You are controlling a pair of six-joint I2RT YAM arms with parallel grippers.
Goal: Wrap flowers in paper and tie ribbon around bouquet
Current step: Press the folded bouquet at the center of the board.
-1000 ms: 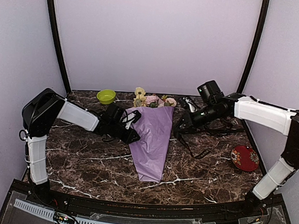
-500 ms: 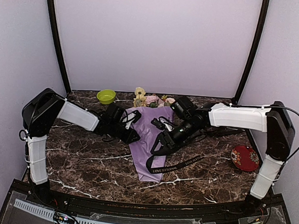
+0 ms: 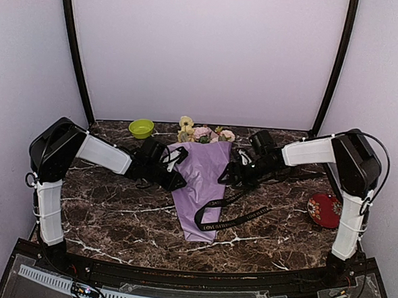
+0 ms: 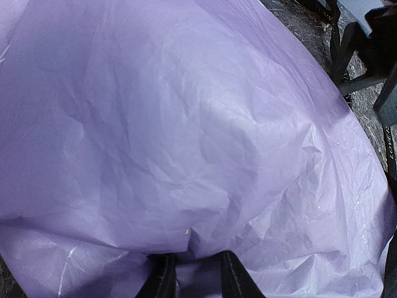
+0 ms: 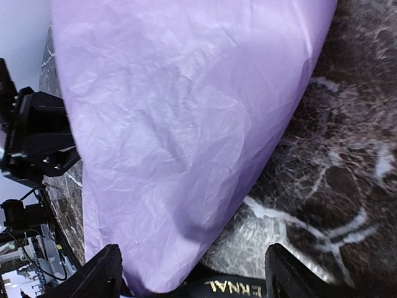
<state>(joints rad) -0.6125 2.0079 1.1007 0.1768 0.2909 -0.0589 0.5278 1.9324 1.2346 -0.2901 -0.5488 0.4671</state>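
The bouquet (image 3: 202,183) lay on the table (image 3: 114,215), with its flowers (image 3: 203,132) toward the far wall. The left gripper (image 4: 197,280) was closed on the paper (image 4: 186,143) at the cone's left edge. The right gripper (image 5: 197,273) stood wide open just beside the right edge and held nothing. The ribbon (image 3: 238,220) lay loose across the narrow end.

Pale lilac walls (image 3: 205,55) behind a dark marble table (image 3: 127,219) (white-veined)
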